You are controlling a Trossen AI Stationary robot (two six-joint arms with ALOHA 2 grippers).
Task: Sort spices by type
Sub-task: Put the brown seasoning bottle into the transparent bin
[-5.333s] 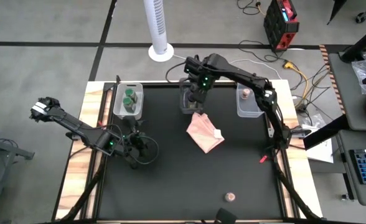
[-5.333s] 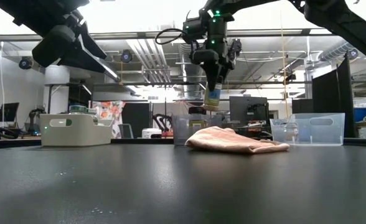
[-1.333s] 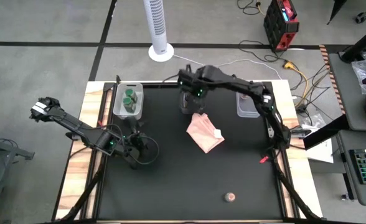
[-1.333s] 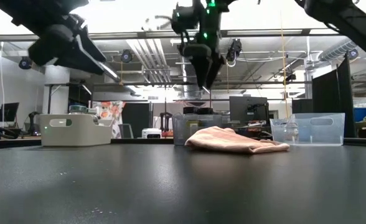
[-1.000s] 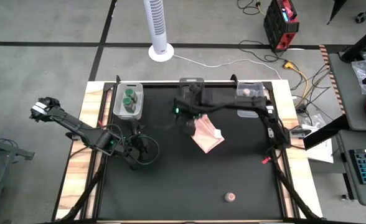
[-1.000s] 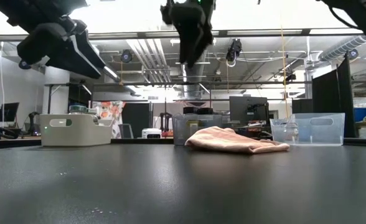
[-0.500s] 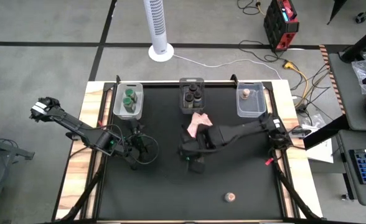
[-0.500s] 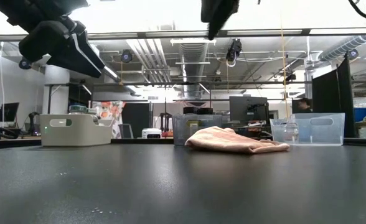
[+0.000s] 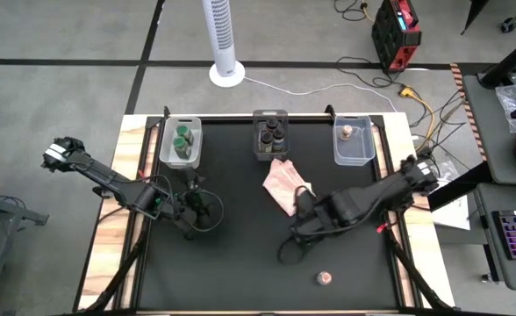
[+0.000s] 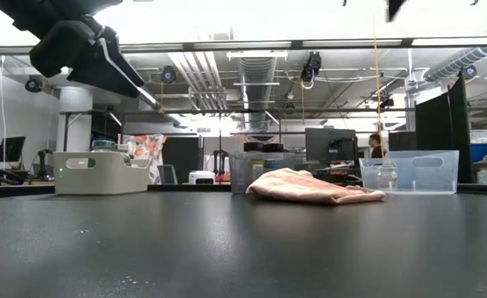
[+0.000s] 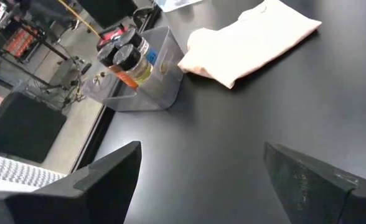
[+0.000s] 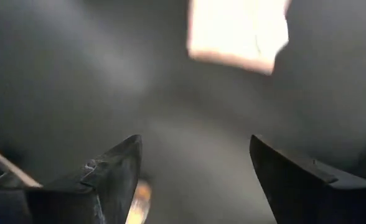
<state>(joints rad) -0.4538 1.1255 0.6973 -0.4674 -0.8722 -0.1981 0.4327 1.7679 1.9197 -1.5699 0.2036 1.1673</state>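
Green-lidded jars [image 9: 182, 140] stand in the far-left bin and dark-lidded jars [image 9: 271, 134] [image 11: 127, 57] in the far-middle bin. One pinkish-tan-lidded jar [image 9: 347, 132] is in the far-right bin. Another tan-lidded jar [image 9: 324, 278] stands alone on the black table near its near edge. My right gripper [image 9: 300, 219] [image 12: 195, 143] is open and holds nothing; it hangs over the table just on the near side of the pink cloth [image 9: 289, 186]. My left gripper [image 9: 192, 211] [image 11: 201, 149] waits open over the left half of the table.
The pink cloth [image 10: 310, 186] [image 11: 251, 37] lies crumpled at the table's middle, in front of the middle bin [image 10: 260, 170]. The left bin [image 10: 98, 172] and right bin [image 10: 409, 171] line the far edge. A cable loop [image 9: 284, 253] hangs below the right arm. Bare black table spreads around the lone jar.
My right gripper has swung from beside the cloth's left side toward the near edge, then to the right, ending on the near side of the cloth. In the low view it has passed up and rightward out of the picture. The jar my right gripper held over the middle bin has gone down into it; the cloth has not moved.
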